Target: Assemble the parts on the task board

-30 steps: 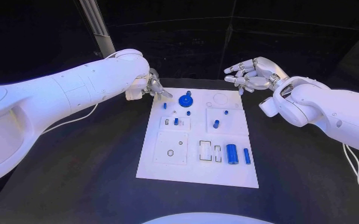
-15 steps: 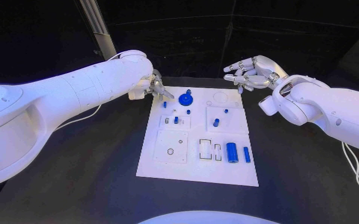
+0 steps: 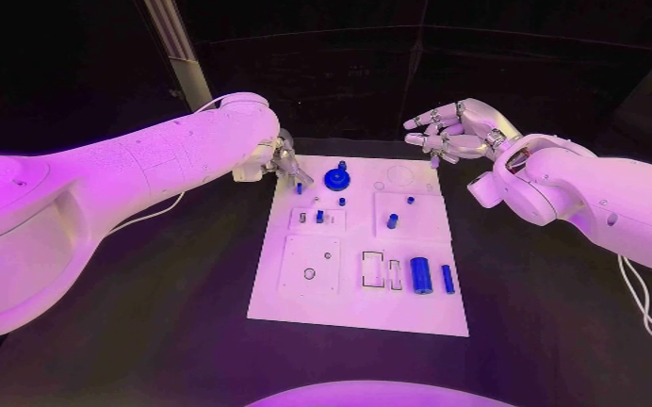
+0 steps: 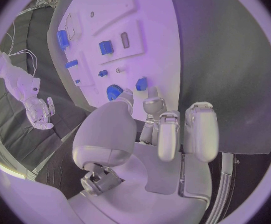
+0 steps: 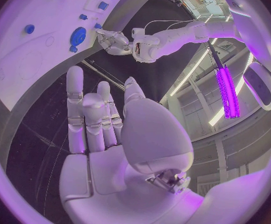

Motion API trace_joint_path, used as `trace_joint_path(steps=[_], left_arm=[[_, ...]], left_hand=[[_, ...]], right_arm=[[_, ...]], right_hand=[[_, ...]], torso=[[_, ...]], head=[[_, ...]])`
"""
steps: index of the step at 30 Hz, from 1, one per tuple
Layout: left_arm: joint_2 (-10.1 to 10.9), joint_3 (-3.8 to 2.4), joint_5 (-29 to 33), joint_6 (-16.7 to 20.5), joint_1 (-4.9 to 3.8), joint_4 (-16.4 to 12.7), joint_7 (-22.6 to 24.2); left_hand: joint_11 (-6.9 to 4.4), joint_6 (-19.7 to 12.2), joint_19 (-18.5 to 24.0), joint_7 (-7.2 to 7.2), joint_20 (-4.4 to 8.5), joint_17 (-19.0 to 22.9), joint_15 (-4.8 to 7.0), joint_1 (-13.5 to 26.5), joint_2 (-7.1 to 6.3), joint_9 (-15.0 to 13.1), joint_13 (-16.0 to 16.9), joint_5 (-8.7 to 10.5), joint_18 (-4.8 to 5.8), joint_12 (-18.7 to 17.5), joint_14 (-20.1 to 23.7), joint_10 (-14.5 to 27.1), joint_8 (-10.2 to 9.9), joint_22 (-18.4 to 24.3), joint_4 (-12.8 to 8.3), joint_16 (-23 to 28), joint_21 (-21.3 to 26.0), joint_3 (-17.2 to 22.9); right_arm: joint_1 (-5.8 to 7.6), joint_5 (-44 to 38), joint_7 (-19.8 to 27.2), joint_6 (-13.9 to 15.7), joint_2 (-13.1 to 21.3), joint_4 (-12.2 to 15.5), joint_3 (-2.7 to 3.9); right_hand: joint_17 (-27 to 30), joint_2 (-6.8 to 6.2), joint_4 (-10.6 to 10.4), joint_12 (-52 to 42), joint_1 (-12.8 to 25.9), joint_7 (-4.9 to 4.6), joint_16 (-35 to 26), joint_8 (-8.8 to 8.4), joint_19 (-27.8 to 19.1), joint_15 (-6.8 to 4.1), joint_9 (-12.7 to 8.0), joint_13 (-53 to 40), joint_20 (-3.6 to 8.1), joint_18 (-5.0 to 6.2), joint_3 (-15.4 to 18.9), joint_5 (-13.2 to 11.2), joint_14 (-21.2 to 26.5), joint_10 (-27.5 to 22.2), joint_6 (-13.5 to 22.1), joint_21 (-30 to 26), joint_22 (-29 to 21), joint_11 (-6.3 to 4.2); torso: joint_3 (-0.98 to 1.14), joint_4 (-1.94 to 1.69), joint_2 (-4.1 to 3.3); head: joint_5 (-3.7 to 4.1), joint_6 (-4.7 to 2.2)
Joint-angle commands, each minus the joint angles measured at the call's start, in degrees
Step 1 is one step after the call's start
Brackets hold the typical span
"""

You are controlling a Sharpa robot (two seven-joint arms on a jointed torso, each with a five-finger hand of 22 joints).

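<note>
Taking the task board (image 3: 356, 305) as landmark, white on the black table (image 3: 544, 313). At its far left corner, left hand (image 3: 282, 159), fingers drawn close together and pointing down at a small blue part (image 3: 299, 187) standing just under the fingertips; in the left wrist view (image 4: 163, 127) the fingertips hang just above that part (image 4: 141, 83), whether touching or holding it cannot be told. Just right of that, on the far edge of the board, a round blue gear-like part (image 3: 337, 180) with a short peg beside it. Nearer the middle of the board, a small blue part on a raised rectangular plate, then another blue part (image 3: 391, 222) on the panel to the right. Toward the near right corner, a blue cylinder (image 3: 421, 277) and a thinner blue pin (image 3: 448, 281) side by side, next to open rectangular slots (image 3: 372, 270). Beyond the far right corner, off the board and above the table, right hand (image 3: 451, 134), fingers spread and loosely curved, holding nothing; same hand in the right wrist view (image 5: 104, 119), fingers apart and bare.
</note>
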State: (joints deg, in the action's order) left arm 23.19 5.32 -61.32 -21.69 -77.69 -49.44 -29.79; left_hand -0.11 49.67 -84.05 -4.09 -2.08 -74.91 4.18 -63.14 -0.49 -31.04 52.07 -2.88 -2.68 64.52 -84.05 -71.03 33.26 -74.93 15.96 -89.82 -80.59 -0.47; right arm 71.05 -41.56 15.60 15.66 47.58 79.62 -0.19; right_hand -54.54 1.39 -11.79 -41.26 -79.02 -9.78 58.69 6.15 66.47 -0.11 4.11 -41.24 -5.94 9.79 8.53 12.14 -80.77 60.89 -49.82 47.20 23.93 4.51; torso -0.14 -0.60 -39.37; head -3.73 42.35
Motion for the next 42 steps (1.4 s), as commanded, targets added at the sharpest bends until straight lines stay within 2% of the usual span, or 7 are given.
trace_joint_path(steps=[1, 13, 17, 18, 23, 33, 42], left_arm=[[-0.1, -0.01, -0.8, -1.3, -0.02, 0.1, 1.0], [0.0, -0.01, -0.9, -0.8, 0.05, -0.4, 1.5], [0.0, -0.01, -0.8, -0.8, 0.05, -0.6, 1.6], [0.0, -0.01, -0.8, -0.8, 0.05, -0.6, 1.7], [-0.1, 0.0, -0.8, -1.1, 0.06, -0.7, 1.9], [-0.1, 0.0, -0.8, -1.1, 0.06, -0.8, 2.0], [0.0, 0.01, -0.8, -1.9, 0.06, -0.8, 2.4]], left_hand=[[-0.02, 0.2, -1.0, -0.01, -0.29, -15.1, -0.39, -0.6, 0.14, 0.1, 0.1, 0.02, -0.24, 0.1, -6.0, 0.1, -0.3, -2.2, -0.1, -0.2, -0.2, -0.2], [-0.08, 0.6, -1.1, 0.08, -0.25, -15.1, -0.34, -1.7, 0.57, 0.3, 0.3, 0.02, -0.2, 0.4, -6.0, -0.1, -0.2, -2.4, -0.3, -0.2, -0.4, -0.1], [-0.2, 0.9, -1.1, 0.19, -0.18, -15.1, -0.25, -3.6, 1.52, 0.5, 0.4, 0.01, -0.22, 0.5, -6.0, -0.2, -0.1, -2.4, -1.0, -0.2, -0.3, 0.5], [-0.22, 1.0, -1.1, 0.2, -0.16, -15.1, -0.22, -4.1, 1.85, 0.5, 0.4, 0.0, -0.22, 0.6, -6.0, -0.2, -0.1, -2.3, -1.2, -0.2, -0.3, 0.8], [-0.27, 1.1, -1.1, 0.23, -0.11, -15.1, -0.18, -5.5, 2.65, 0.7, 0.4, 0.0, -0.24, 0.6, -6.0, -0.3, 0.0, -2.3, -1.9, -0.2, -0.2, 1.6], [-0.28, 1.2, -1.0, 0.25, -0.1, -15.1, -0.17, -5.8, 2.77, 0.8, 0.4, 0.0, -0.25, 0.6, -6.0, -0.3, 0.0, -2.2, -2.1, -0.2, -0.2, 1.8], [-0.92, 1.5, -1.0, 0.96, 0.26, -15.1, 0.31, -11.0, 4.72, 1.0, 0.7, -0.03, -0.25, 0.8, -6.0, -0.6, 0.3, -2.3, -5.7, -0.2, -0.2, 5.4]], right_arm=[[0.1, 0.0, 0.4, -0.4, -0.1, 0.0, 0.03], [0.1, 0.0, 0.4, -0.4, -0.3, -0.2, 0.03], [0.1, 0.0, 0.4, -0.4, -0.3, -0.2, 0.03], [0.1, 0.0, 0.4, -0.4, -0.3, -0.2, 0.03], [0.1, 0.0, 0.4, -0.5, -0.4, -0.4, 0.03], [0.1, 0.0, 0.4, -0.6, -0.5, -0.5, 0.03], [0.1, 0.0, 0.4, -0.7, -0.6, -0.6, 0.03]], right_hand=[[-0.1, 0.39, 0.1, -0.4, -0.2, 0.04, -0.2, 0.21, 0.3, 0.02, 0.1, 0.1, 0.11, 0.79, 0.2, 0.3, -0.2, -0.3, 0.3, -0.3, -0.1, 0.09], [-0.1, 0.45, 0.2, -0.4, -0.3, 0.04, -0.2, 0.23, 0.3, 0.01, 0.1, 0.1, 0.12, 0.79, 0.2, 0.4, -0.2, -0.3, 0.3, -0.3, -0.1, 0.08], [-0.1, 0.45, 0.2, -0.4, -0.3, 0.04, -0.2, 0.23, 0.3, 0.01, 0.1, 0.1, 0.12, 0.79, 0.2, 0.4, -0.2, -0.3, 0.3, -0.3, -0.1, 0.08], [-0.1, 0.45, 0.2, -0.4, -0.3, 0.04, -0.2, 0.23, 0.3, 0.01, 0.1, 0.1, 0.12, 0.79, 0.2, 0.4, -0.2, -0.3, 0.3, -0.3, -0.1, 0.08], [-0.1, 0.51, 0.2, -0.4, -0.4, 0.05, -0.3, 0.25, 0.3, 0.01, 0.1, 0.1, 0.12, 0.79, 0.2, 0.5, -0.2, -0.3, 0.3, -0.3, -0.1, 0.08], [0.0, 0.55, 0.2, -0.4, -0.5, 0.05, -0.3, 0.26, 0.3, 0.01, 0.1, 0.2, 0.12, 0.79, 0.2, 0.6, -0.2, -0.4, 0.3, -0.4, -0.1, 0.08], [-0.1, 0.63, 0.3, -0.4, -0.6, 0.05, -0.3, 0.28, 0.4, 0.01, 0.1, 0.2, 0.13, 0.79, 0.2, 0.8, -0.2, -0.4, 0.3, -0.4, -0.2, 0.08]], torso=[[-0.02, -0.09, 0.04], [0.06, 0.01, 0.06], [0.06, -0.01, 0.04], [0.03, -0.06, 0.04], [0.06, -0.09, 0.05], [0.05, -0.01, 0.04], [0.05, -0.03, 0.02]], head=[[-0.05, -0.04], [-0.09, -0.13], [-0.01, -0.11], [0.08, -0.46], [0.09, -0.64], [0.05, -0.63], [0.18, -0.48]])
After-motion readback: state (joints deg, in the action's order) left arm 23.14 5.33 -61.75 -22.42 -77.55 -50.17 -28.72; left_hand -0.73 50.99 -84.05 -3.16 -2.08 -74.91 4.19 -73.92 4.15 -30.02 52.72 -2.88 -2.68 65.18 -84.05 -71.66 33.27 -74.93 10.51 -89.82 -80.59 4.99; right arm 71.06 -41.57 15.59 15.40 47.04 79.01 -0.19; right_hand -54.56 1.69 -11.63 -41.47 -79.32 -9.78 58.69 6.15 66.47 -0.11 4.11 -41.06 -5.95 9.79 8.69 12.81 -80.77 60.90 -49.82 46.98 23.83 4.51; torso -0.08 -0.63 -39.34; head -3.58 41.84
